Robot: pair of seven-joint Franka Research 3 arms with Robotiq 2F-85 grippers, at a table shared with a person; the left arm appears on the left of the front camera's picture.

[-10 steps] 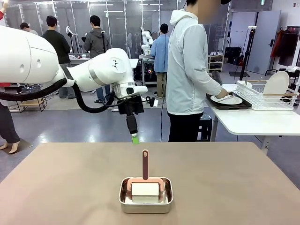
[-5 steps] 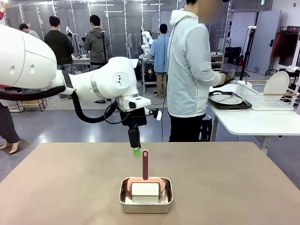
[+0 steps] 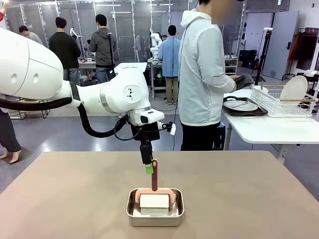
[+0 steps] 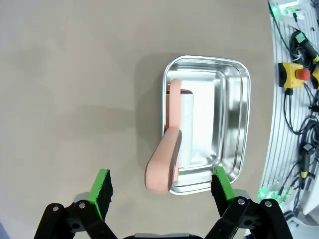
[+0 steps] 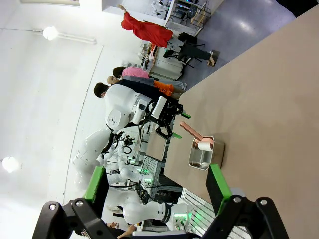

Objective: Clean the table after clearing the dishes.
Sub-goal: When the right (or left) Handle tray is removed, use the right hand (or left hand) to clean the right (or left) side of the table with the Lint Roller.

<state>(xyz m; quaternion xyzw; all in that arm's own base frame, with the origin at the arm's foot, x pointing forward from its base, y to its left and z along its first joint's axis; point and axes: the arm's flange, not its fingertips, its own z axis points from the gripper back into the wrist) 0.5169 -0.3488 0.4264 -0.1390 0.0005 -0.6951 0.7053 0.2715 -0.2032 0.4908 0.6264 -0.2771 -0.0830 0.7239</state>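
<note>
Left pincer point(image 3: 149, 169) lower, spread wide, table point(image 3: 75, 199) beneath it

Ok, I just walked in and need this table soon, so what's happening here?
The left gripper, jaws open, is at the top of the upright handle of a pink scrubber, not gripping it. The scrubber stands in a steel pan on the tan table. Beyond, a person stands at a white side table, where a plate lies on a dark tray beside a dish rack.
</note>
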